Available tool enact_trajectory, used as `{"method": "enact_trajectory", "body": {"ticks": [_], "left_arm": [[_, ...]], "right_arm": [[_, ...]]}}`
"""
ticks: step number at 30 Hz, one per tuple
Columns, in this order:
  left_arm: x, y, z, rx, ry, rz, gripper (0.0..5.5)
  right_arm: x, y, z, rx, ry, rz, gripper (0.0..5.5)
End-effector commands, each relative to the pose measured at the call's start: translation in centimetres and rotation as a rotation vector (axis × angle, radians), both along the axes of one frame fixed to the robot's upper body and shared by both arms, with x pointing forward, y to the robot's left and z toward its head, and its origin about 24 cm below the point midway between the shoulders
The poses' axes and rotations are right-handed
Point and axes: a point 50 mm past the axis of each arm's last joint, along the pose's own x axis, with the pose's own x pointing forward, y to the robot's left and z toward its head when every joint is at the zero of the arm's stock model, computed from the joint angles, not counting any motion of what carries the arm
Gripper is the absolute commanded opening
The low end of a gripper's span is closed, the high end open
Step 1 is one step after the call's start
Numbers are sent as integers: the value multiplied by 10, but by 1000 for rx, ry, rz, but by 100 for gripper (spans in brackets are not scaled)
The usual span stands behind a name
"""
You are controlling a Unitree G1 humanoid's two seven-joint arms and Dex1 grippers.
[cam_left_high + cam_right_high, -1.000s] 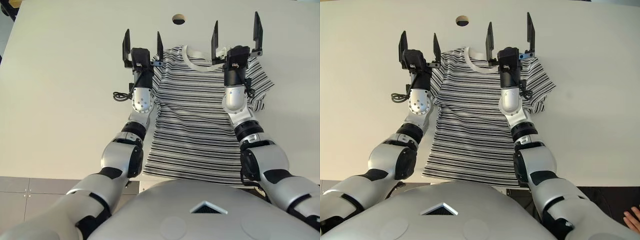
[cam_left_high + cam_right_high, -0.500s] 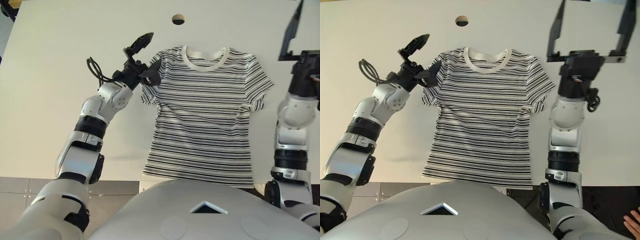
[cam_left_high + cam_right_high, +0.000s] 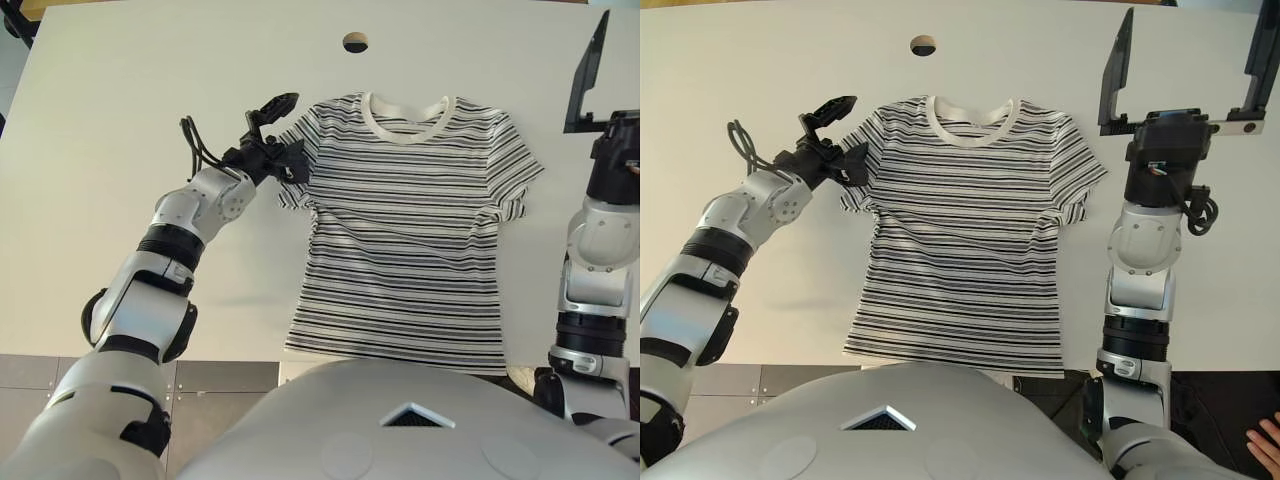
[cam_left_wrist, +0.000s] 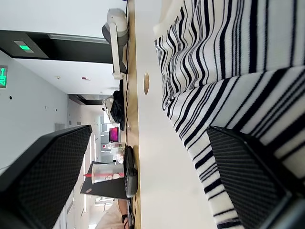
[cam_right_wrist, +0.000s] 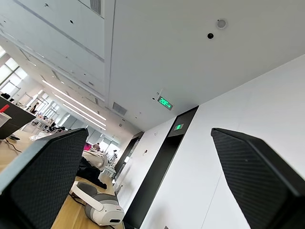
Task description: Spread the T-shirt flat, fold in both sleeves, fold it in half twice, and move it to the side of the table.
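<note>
Presently the sleeve [image 3: 300, 188] of the shirt [image 3: 410, 220] is found against the wide-spread left gripper [image 3: 288, 132], the equally wide right gripper [image 3: 1196, 30] being held well apart.

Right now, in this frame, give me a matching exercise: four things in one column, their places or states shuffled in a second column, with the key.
Things
1. T-shirt
2. left gripper
3. right gripper
4. round hole

Places or states
A. held up clear of the cloth, off to the robot's right of the T-shirt, jaws wide open
B. in the table, beyond the collar
C. spread flat, both sleeves unfolded
D. at the sleeve on the robot's left, jaws open

Pairs: 1-C, 2-D, 3-A, 4-B
</note>
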Motion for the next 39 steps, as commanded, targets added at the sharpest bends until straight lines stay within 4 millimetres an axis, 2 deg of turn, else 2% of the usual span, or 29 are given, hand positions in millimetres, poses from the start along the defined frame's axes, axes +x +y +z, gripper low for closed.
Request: {"method": "enact_trajectory", "body": {"ticks": [1, 7, 12, 14, 16, 18, 21, 23, 26, 31, 35, 39], "left_arm": [[-18, 24, -15, 41, 63, 79, 454], [-16, 21, -1, -34, -28, 102, 454], [-5, 19, 47, -214, -335, 139, 454], [-9, 28, 78, -303, -484, 163, 454], [-16, 42, 94, -289, -555, 202, 454], [-22, 56, 90, -197, -534, 244, 454], [-28, 85, 60, 56, -359, 297, 454], [-30, 90, 44, 150, -245, 284, 454], [-30, 87, 20, 226, -31, 237, 454], [-28, 85, 4, 319, 122, 172, 454], [-40, 59, -10, 322, 228, -39, 454], [-45, 41, -12, 292, 239, -136, 454]], "right_arm": [[-1, 3, -1, -21, 18, 13, 478], [0, 9, -7, -30, 44, 36, 478], [-1, 12, -9, -19, 52, 46, 478], [0, 14, -11, -17, 61, 53, 478], [0, 17, -13, -19, 68, 60, 478], [0, 18, -14, -19, 70, 63, 478], [1, 19, -13, -26, 70, 68, 478], [2, 19, -12, -34, 66, 69, 478], [2, 20, -9, -48, 55, 73, 478], [0, 18, -9, -52, 54, 62, 478], [1, 19, -10, -52, 58, 64, 478], [1, 19, -12, -46, 64, 64, 478]]}}
